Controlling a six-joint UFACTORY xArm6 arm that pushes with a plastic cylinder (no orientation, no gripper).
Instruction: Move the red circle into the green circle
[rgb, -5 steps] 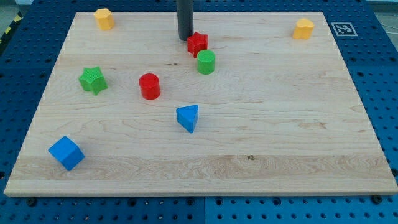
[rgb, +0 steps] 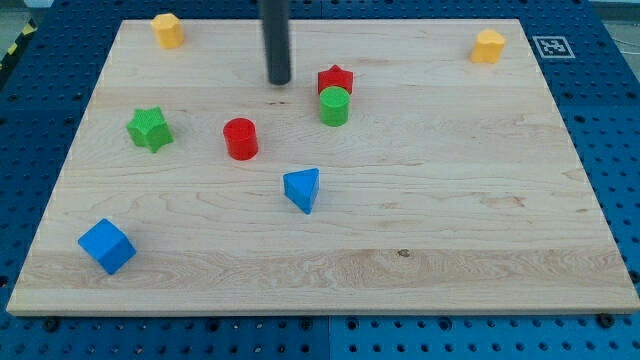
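The red circle (rgb: 240, 138) stands on the wooden board (rgb: 450, 200), left of centre. The green circle (rgb: 334, 105) stands up and to its right, touching the red star (rgb: 336, 80) just above it. My tip (rgb: 279, 80) is a dark rod end on the board, above and slightly right of the red circle and left of the red star, touching neither.
A green star (rgb: 149, 129) sits at the left, a blue triangle (rgb: 302, 189) below the red circle, a blue cube (rgb: 106, 246) at lower left. Orange blocks sit at the top left (rgb: 167, 30) and top right (rgb: 488, 46).
My tip has moved left and a little down, away from the red star. The red star has shifted right and down, against the green circle, which moved slightly.
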